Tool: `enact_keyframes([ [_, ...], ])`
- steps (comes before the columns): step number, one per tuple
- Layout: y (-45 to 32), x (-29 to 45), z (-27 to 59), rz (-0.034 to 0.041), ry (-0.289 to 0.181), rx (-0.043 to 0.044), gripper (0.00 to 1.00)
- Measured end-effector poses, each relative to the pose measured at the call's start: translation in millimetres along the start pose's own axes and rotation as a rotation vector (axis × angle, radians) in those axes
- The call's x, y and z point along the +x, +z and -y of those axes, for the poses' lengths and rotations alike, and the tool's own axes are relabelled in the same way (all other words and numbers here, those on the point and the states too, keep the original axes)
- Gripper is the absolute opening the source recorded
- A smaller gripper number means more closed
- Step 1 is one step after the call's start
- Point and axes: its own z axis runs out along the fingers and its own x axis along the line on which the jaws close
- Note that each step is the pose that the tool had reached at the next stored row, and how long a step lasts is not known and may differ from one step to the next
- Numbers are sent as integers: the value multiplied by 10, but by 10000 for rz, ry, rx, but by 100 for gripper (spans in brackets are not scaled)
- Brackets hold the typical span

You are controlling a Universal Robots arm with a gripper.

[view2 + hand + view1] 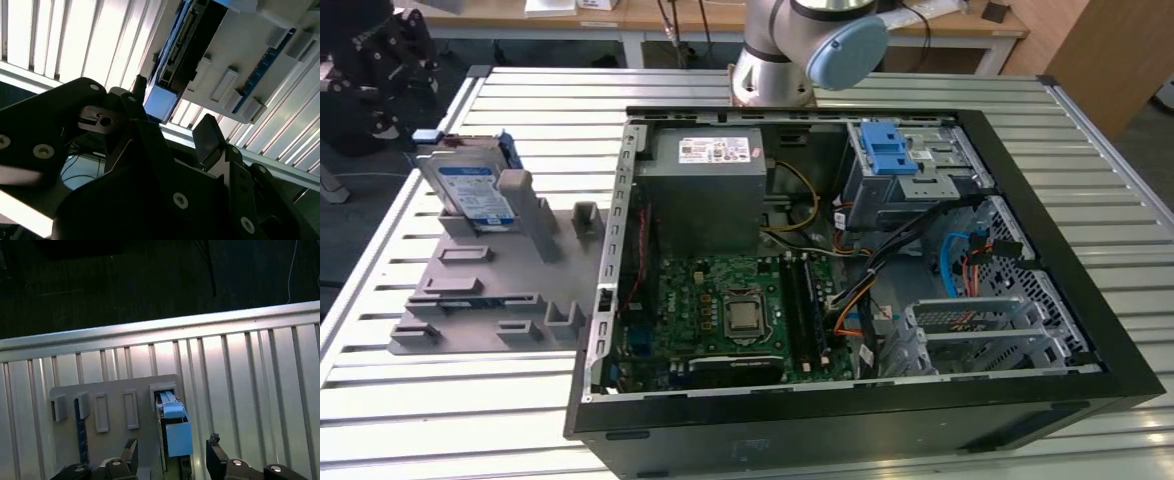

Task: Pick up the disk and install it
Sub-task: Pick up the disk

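The flat silver hard disk with a white-and-blue label and a blue plastic frame stands on edge in a grey plastic holder plate with raised slots. Its lower edge is hidden behind the plate's uprights. The grey robot arm with a blue-capped joint is cut off by the exterior view's upper border just above its base. The dark shape over the worktop's far corner on the exterior view's left is the black two-finger gripper. In the first wrist view the black fingers are cut off a little below their tips.

The black two-finger gripper hangs above the disk's blue end, looking down along the holder plate. Its jaws stand partly open and hold nothing. One fingertip lies on each side of the blue end, with a gap on both sides.

The holder plate lies on the slatted metal worktop, near its edge on the exterior view's left. The disk is at the plate's far end, towards the far corner on that side. The open black computer case lies just beside the plate and takes up much of the worktop. A blue-fronted metal drive cage sits in the case's far corner. Bare slats run along the worktop's near edge and between the plate and the edge on the exterior view's left.
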Motion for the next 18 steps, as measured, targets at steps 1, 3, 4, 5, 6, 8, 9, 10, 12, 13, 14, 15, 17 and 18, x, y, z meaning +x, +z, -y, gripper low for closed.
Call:
enact_keyframes([
  [1, 12, 1, -2, 4, -122, -3, 65],
  [3, 42, 2, -10, 13, -258, -7, 65],
  [4, 56, 2, -14, 15, -262, -7, 65],
  [5, 67, 0, -18, 15, -262, -8, 65],
  [6, 75, -4, -20, 15, -262, -8, 65],
  [8, 93, -10, -24, 16, -263, -8, 65],
  [9, 101, -12, -29, 16, -263, -7, 65],
  [10, 110, -13, -33, 15, -263, -8, 65],
  [12, 130, -14, -42, 15, -263, -9, 65],
  [13, 142, -14, -50, 14, -263, -10, 65],
  [14, 153, -14, -57, 16, -263, -9, 65],
  [15, 166, -15, -64, 17, -263, -8, 65],
  [17, 192, -19, -77, 17, -263, -9, 65],
  [18, 204, -22, -80, 18, -264, -8, 65],
])
